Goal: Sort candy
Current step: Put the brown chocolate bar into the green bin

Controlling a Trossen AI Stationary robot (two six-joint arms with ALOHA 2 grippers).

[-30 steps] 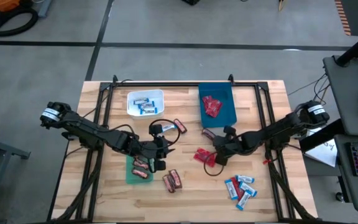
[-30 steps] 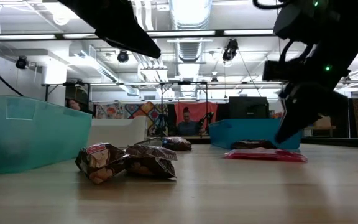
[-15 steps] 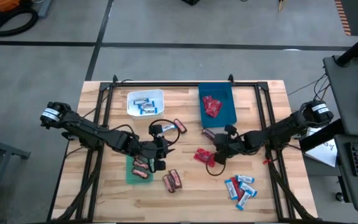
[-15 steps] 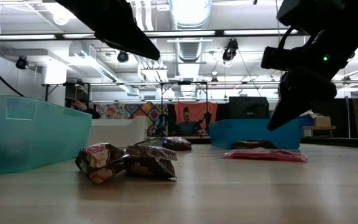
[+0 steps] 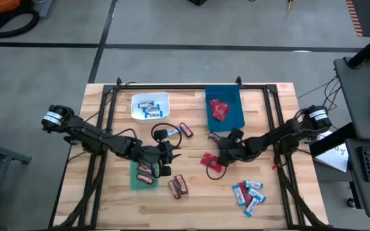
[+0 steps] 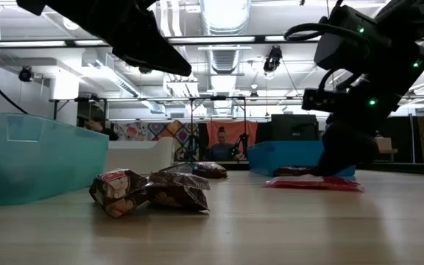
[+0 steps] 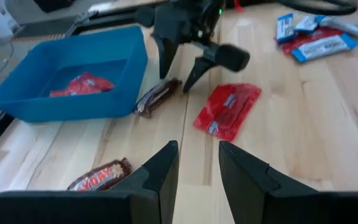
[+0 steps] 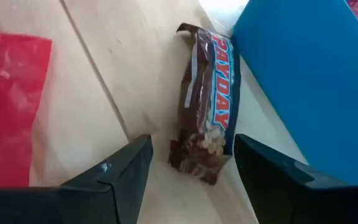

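Candy: brown bar [image 8: 205,102] on tabletop [image 8: 129,68], just beside blue bin [image 8: 303,81] | my right claw [image 8: 188,163] open, straddling its near end | long axis runs straight ahead from me | left claw [image 7: 196,163] open, well apart, farther off

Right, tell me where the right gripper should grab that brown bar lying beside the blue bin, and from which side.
Grip the brown bar across its narrow width near the middle, coming straight down from above. It lies flat on the table, its far end close to the blue bin, so a sideways approach would likely hit the wall. The right gripper is open, its fingers already either side of the bar's near end.
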